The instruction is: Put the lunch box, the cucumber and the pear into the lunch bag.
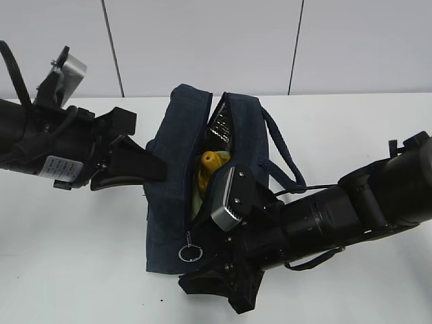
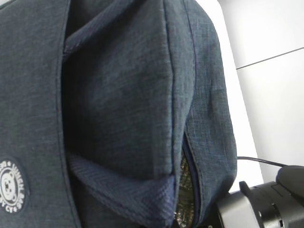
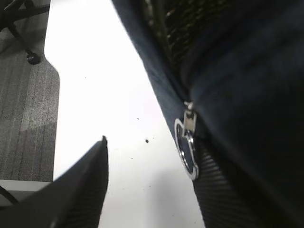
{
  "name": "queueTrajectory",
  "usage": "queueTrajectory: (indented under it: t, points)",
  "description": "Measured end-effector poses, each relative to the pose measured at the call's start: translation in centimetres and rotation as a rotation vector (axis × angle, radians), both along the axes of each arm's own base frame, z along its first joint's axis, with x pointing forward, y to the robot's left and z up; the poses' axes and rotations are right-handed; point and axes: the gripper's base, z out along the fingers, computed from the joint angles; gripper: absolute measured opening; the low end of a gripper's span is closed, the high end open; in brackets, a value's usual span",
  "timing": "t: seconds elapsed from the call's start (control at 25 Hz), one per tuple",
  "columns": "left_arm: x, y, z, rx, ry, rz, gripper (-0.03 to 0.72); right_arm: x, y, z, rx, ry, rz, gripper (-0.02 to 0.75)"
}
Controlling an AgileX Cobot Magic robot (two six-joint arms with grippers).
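Exterior view: the lunch bag (image 1: 177, 196) stands on the white table (image 1: 74, 270), its top zipper parted in a long slit. The pear (image 1: 211, 162) shows yellow inside the slit, toward the bag's far half, with silvery lining above it; lunch box and cucumber cannot be made out. The ring zipper pull (image 1: 190, 254) hangs at the bag's near end. The left gripper (image 1: 138, 164) sits against the bag's left wall, fingers drawn together — whether they pinch the fabric I cannot tell. The right gripper (image 1: 219, 287) lies at the bag's near right corner, its arm crossing the bag's right side; jaw gap is hidden here. A fabric strap handle (image 1: 283, 158) loops off the bag's right wall. Left wrist view: navy fabric of the bag (image 2: 123, 109) fills the frame, a folded strap low down, a round logo patch (image 2: 10, 186) on the bag's left — fingers not visible. Right wrist view: the pull (image 3: 186, 148) dangles from the bag's (image 3: 247, 118) edge; one dark finger (image 3: 76, 194) stands left of it, apart from the bag, nothing gripped.
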Motion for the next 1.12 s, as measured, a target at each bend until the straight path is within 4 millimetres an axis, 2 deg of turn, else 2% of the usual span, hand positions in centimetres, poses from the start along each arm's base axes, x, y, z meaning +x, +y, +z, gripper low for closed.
queueTrajectory:
  t: [0.08, 0.16, 0.36, 0.64, 0.96, 1.12]
  points:
    - [0.0, 0.0, 0.0, 0.001, -0.003, -0.002, -0.016, 0.0, 0.0, 0.0, 0.0, 0.0, 0.0, 0.437]
    - [0.0, -0.01, 0.0, 0.0, -0.002, -0.002, -0.016, 0.0, 0.0, 0.0, 0.0, 0.0, 0.0, 0.391]
    - [-0.01, -0.01, 0.01, -0.001, -0.002, -0.003, -0.016, 0.0, 0.0, 0.0, 0.0, 0.0, 0.0, 0.2]
    - [0.23, 0.16, -0.1, 0.022, -0.02, 0.018, -0.016, -0.01, 0.01, 0.01, 0.004, 0.023, -0.013, 0.008]
    - [0.66, 0.41, -0.26, 0.065, -0.066, 0.05, -0.016, -0.25, 0.0, -0.06, 0.001, 0.1, -0.024, 0.006]
    - [0.77, 0.49, -0.3, 0.077, -0.079, 0.055, -0.016, -0.52, -0.08, 0.83, -0.002, 0.116, -0.017, 0.006]
